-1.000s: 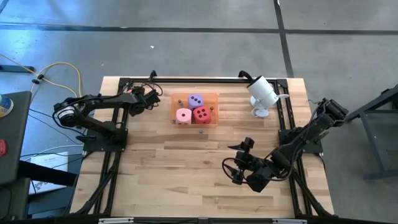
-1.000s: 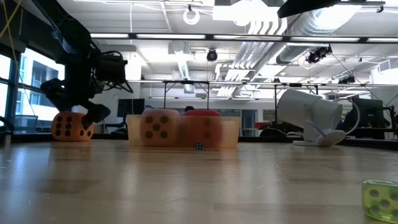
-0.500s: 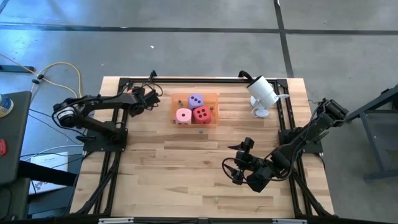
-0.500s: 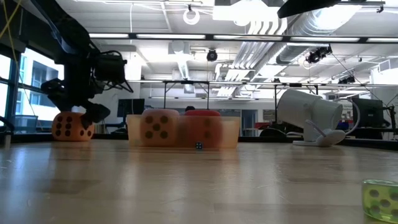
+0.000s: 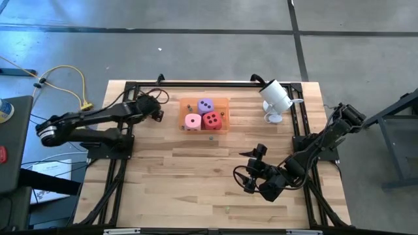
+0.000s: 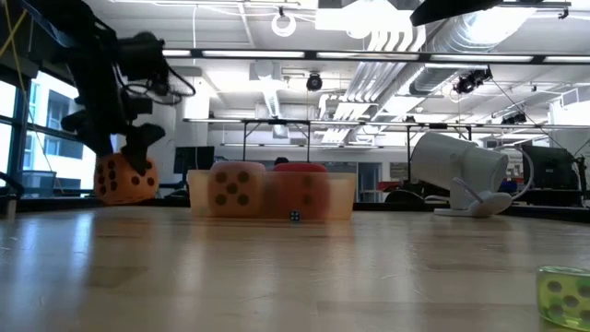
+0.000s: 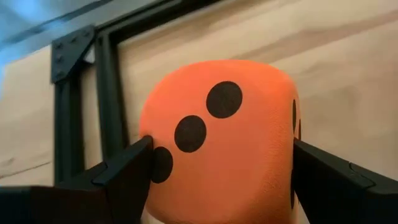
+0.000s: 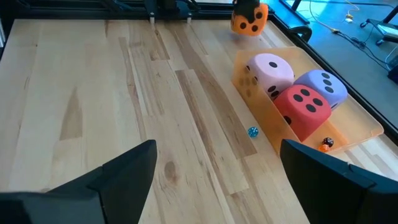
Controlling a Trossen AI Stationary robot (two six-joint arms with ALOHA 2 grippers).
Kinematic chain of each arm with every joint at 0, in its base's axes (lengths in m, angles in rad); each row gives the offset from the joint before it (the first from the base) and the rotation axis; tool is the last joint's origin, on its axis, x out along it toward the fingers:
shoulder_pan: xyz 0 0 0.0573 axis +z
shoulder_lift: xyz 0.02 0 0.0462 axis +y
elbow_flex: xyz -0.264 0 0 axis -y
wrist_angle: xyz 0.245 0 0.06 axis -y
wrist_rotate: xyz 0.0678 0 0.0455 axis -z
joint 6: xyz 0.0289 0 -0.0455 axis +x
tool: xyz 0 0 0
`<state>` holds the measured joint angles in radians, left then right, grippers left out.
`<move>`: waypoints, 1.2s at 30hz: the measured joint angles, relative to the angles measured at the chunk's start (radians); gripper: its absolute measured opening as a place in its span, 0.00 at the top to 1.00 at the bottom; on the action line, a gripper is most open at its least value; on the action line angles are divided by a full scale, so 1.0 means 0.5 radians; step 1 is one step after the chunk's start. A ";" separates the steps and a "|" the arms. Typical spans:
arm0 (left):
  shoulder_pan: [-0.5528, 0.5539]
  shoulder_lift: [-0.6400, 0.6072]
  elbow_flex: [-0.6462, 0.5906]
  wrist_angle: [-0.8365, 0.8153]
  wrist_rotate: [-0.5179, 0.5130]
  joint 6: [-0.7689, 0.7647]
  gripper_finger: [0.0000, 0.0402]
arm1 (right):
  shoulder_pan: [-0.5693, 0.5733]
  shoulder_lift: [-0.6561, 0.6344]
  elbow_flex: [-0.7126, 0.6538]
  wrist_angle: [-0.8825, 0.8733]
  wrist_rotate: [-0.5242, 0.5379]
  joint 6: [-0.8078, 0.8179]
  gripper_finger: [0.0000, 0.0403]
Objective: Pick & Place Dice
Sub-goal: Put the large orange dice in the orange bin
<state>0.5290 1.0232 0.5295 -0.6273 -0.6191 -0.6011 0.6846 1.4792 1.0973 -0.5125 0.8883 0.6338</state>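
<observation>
Step in hand: carry. Left gripper (image 7: 217, 168) pinches the soft orange foam die (image 7: 227, 146) between both fingers, off the wooden table (image 5: 196, 176), just beside the translucent orange rectangular tray (image 5: 223, 128). Next, likely: move over the tray's free corner, release. Right gripper (image 8: 214, 171) waits near the table's front, fingers spread, empty. Count: four large dice; pink (image 5: 192, 120), red (image 5: 211, 119), purple (image 5: 206, 104) lie in the tray.

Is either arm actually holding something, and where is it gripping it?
The left gripper holds the orange die by two opposite side faces; the right gripper holds nothing.
</observation>
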 joint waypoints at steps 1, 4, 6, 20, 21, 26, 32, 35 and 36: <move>-0.009 -0.055 0.002 0.000 0.019 0.009 0.22 | 0.000 0.000 0.000 0.000 0.000 0.000 0.17; -0.060 -0.211 0.002 -0.005 0.030 0.050 0.22 | 0.000 0.000 0.000 0.000 0.000 0.000 0.17; -0.110 -0.312 0.004 -0.005 0.027 0.094 0.22 | 0.000 0.000 0.000 0.001 0.000 0.000 0.17; -0.764 -0.532 0.083 0.975 0.391 0.515 0.23 | -0.028 0.000 0.000 0.002 0.003 -0.005 0.17; -0.784 -0.490 0.084 1.049 0.391 0.545 0.23 | -0.029 0.000 0.000 0.002 0.004 -0.005 0.17; -0.744 -0.214 0.085 1.212 0.391 0.649 0.23 | -0.026 0.000 0.000 0.016 -0.002 -0.011 0.17; -0.559 0.142 0.085 1.409 0.445 0.740 0.22 | -0.027 0.000 0.000 0.002 -0.002 -0.030 0.17; -0.506 0.248 0.085 1.522 0.458 0.787 0.22 | -0.027 0.000 0.000 0.002 -0.002 -0.061 0.17; -0.495 0.276 0.086 1.546 0.464 0.792 0.21 | -0.027 0.000 0.000 0.002 -0.002 -0.064 0.17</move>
<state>0.2817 1.1612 0.5724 0.1459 -0.3870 -0.2052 0.6712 1.4792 1.0973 -0.5117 0.8871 0.6020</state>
